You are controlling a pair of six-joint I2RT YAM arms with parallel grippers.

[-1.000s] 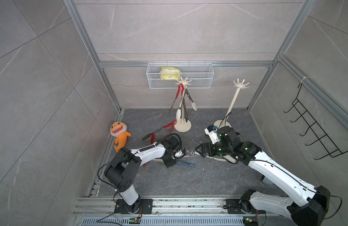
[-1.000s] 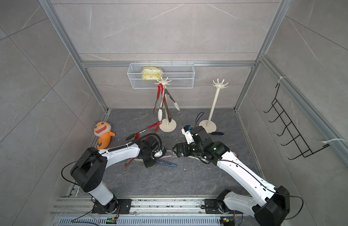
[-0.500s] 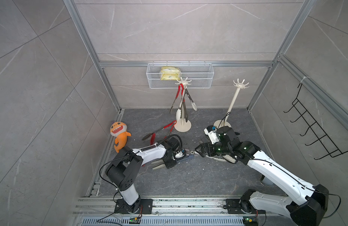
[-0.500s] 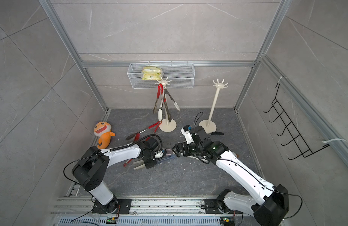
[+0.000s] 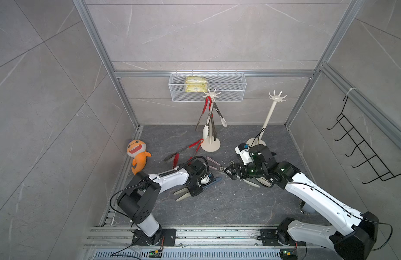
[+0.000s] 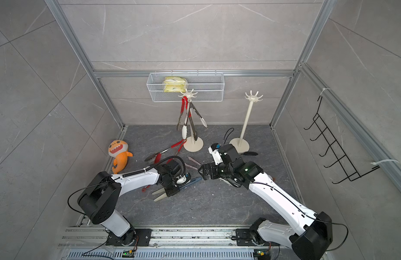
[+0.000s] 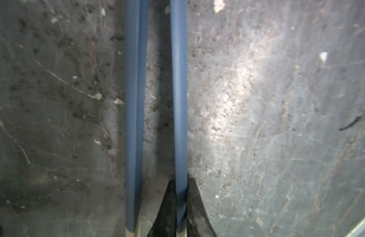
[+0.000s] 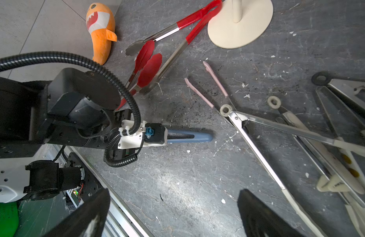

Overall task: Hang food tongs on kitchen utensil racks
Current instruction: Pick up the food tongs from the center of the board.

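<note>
Blue-handled tongs (image 7: 178, 82) with cream tips lie low over the floor; my left gripper (image 7: 180, 182) is shut on one of their two arms, seen in a top view too (image 5: 198, 186). My right gripper (image 8: 174, 192) is open and empty, just right of the blue handle end (image 8: 189, 136). Red tongs (image 5: 186, 149), pink-tipped tongs (image 8: 208, 88) and steel tongs (image 8: 280, 127) lie on the floor. Of the two cream kitchen utensil racks, the left one (image 5: 210, 94) carries several hanging tongs and the right one (image 5: 277, 98) has bare prongs.
An orange shark plush (image 5: 137, 155) lies by the left wall. A white mesh basket (image 5: 228, 90) holding a yellow packet hangs on the back wall, and a black wire hook rack (image 5: 361, 148) on the right wall. More steel tongs lie under my right arm.
My left gripper has shut on an arm of the blue tongs and turned, so their cream tips now stick out toward the front left. The right arm has barely moved.
</note>
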